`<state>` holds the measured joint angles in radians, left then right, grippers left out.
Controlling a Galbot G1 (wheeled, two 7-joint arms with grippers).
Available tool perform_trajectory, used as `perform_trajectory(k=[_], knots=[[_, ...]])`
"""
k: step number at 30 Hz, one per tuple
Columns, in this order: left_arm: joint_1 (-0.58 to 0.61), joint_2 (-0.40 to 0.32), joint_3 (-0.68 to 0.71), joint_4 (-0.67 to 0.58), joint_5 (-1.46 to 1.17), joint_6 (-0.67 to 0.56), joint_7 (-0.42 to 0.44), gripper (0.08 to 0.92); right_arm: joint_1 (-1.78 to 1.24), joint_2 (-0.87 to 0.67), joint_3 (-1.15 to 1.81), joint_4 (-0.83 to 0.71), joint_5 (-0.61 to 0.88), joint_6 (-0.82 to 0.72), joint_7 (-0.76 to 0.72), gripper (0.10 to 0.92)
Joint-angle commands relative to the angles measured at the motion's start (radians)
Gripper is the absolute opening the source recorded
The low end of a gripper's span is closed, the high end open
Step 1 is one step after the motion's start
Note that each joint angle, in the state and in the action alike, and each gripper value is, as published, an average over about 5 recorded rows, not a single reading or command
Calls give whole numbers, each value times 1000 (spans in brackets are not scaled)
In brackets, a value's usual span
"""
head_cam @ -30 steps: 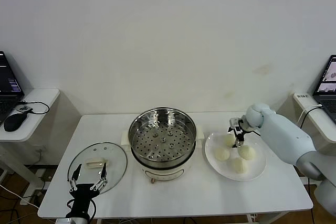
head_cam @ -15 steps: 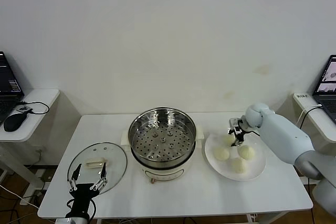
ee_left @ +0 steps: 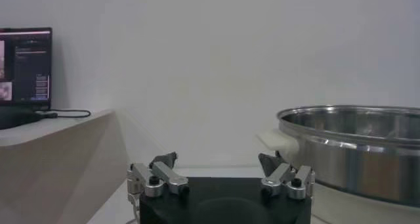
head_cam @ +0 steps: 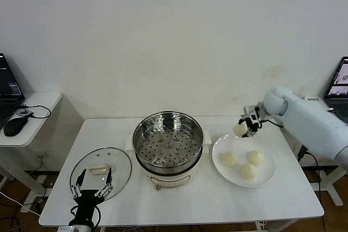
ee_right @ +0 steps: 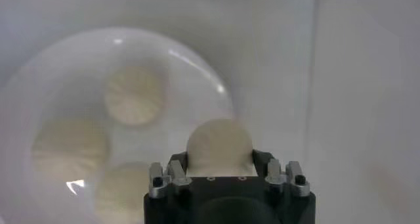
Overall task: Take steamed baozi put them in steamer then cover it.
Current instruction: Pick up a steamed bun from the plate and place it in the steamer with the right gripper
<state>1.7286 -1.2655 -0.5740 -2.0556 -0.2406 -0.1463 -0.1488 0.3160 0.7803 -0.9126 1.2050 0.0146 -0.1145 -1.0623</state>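
Left to right across the head view. Your left gripper (head_cam: 91,185) idles at the table's near edge, jaws spread wide and holding nothing, just short of the cover (head_cam: 101,170), which lies flat on the table (head_cam: 190,202). At centre stands the steamer (head_cam: 168,145), uncovered, its perforated tray bare. To its right, the plate (head_cam: 267,173) carries three steamed baozi (head_cam: 230,159). Above the plate's far rim, your right gripper (head_cam: 246,129) has its jaws closed partway onto the fourth bun (head_cam: 239,130), held clear of the plate; the right wrist view shows that bun (ee_right: 219,148) seated between the fingers with the plate well below. Risk from here: the dough looks soft and smooth, so a light pinch could let it slip out during the carry across to the steamer, while a harder squeeze could dent it. A low carry may also catch the steamer's rim.
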Motion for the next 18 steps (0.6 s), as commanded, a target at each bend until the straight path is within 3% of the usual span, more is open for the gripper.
perform_trajectory(k=[1,10,18], knots=[[3,8,-1,-8,-8,0,0,823,298,-47,-209,198,214,-26,-4,627],[7,10,-2,-14,-21,-2,5,823,402,145,-327,225,326,10,68,628],[12,1,-22,-14,-21,-6,8,823,350,326,-378,159,194,121,109,628]])
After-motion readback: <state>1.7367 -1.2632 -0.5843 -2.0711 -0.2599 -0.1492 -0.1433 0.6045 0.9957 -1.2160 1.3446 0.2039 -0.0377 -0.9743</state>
